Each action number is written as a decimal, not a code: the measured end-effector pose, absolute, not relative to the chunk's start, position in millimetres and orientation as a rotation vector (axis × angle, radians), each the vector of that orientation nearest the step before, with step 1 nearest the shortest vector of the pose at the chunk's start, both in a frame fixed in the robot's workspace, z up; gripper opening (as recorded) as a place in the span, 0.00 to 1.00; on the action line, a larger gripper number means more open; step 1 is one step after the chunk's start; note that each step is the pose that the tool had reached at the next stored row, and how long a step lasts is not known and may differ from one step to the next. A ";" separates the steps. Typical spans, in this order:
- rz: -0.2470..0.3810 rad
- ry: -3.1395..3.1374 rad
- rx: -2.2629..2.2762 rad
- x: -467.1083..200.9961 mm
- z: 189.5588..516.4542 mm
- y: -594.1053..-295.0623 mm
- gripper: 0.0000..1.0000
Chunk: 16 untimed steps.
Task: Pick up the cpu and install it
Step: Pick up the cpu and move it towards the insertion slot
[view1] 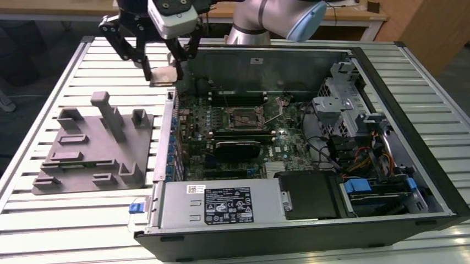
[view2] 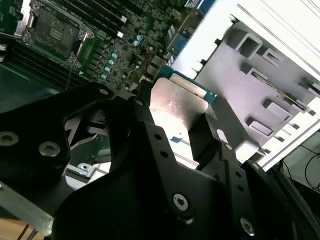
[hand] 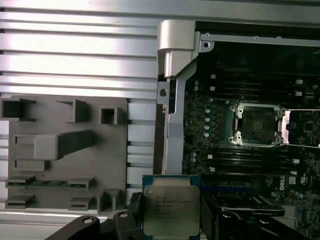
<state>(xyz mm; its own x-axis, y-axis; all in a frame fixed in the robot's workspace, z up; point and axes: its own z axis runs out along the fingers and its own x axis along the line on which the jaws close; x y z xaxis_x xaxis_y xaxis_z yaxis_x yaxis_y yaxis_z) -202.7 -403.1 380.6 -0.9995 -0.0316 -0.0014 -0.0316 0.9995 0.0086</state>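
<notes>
My gripper [view1: 164, 70] hangs above the far left corner of the open computer case, shut on the cpu [view1: 164, 75], a small flat square chip with a silvery top. In both wrist views the cpu [hand: 171, 210] [view2: 176, 106] sits clamped between the black fingers [view2: 212, 132], its metal lid facing the cameras. The open motherboard socket [view1: 241, 116] lies in the middle of the board, to the exterior view's right of the gripper and lower. In the first wrist view the socket [hand: 257, 125] shows with its metal frame swung open.
A grey fixture block [view1: 96, 148] with slots and posts stands on the slatted table [view1: 44, 99] at the exterior view's left of the case. The case wall [view1: 165, 137] runs between them. RAM sticks [view1: 239, 130], cables and drive bays [view1: 353, 126] fill the case.
</notes>
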 end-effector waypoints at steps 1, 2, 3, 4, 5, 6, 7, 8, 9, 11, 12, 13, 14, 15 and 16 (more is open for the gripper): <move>0.013 3.140 -0.049 -200.4 380.6 -403.1 0.54; 0.013 3.140 -0.049 -198.1 380.5 -403.1 0.54; 0.013 3.140 -0.049 -196.0 380.5 -403.1 0.54; 0.014 3.140 -0.049 -193.8 380.4 -403.1 0.54; 0.014 3.140 -0.049 -191.6 380.3 -403.1 0.54; 0.014 3.140 -0.049 -189.2 380.3 -403.1 0.54; 0.014 3.140 -0.049 -186.8 380.2 -403.1 0.54; 0.014 3.140 -0.049 -184.3 380.1 -403.1 0.54; 0.014 3.140 -0.050 -181.9 380.0 -403.1 0.54; 0.014 3.140 -0.049 -177.1 379.7 -403.0 0.54; 0.014 3.140 -0.049 -174.6 379.6 -403.0 0.54; 0.014 3.140 -0.049 -172.2 379.4 -403.0 0.54; 0.015 3.140 -0.049 -170.3 379.1 -403.0 0.54; 0.016 3.140 -0.049 -168.0 378.9 -402.9 0.54; 0.016 3.140 -0.049 -165.7 378.5 -402.6 0.54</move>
